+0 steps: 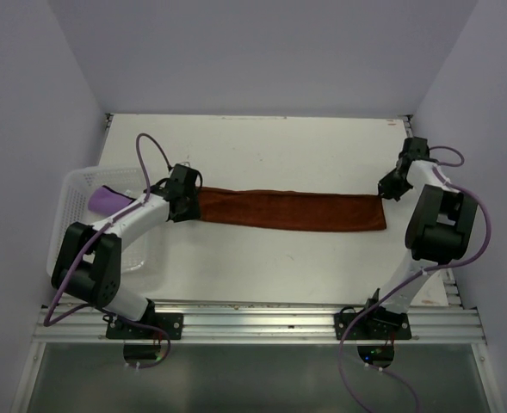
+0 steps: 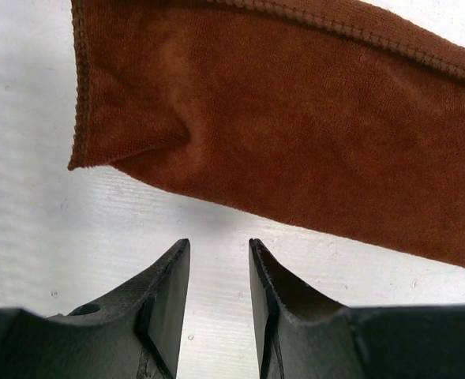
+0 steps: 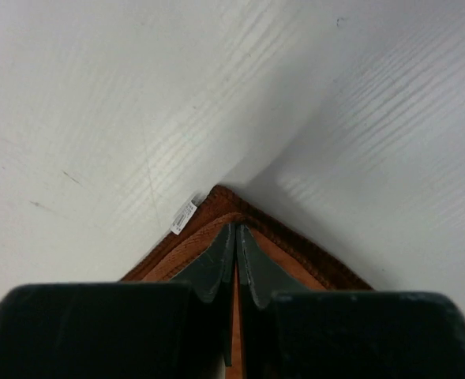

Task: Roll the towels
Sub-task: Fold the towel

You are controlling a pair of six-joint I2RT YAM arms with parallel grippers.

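Observation:
The rust orange towel (image 1: pixel 296 211) lies folded into a long flat strip across the middle of the table. Its left end (image 2: pixel 295 118) sits just ahead of my left gripper (image 2: pixel 219 245), which is open with only bare table between its fingers. In the top view that left gripper (image 1: pixel 187 202) hovers at the strip's left end. My right gripper (image 3: pixel 236 227) is shut on the towel's right corner (image 3: pixel 311 257), at the strip's far right end (image 1: pixel 386 188). The purple towel (image 1: pixel 107 200) lies in the white basket.
The white perforated basket (image 1: pixel 81 185) stands at the left edge of the table, beside my left arm. A small white label (image 3: pixel 184 215) sticks out from the orange towel's corner. Grey walls close in the table on three sides.

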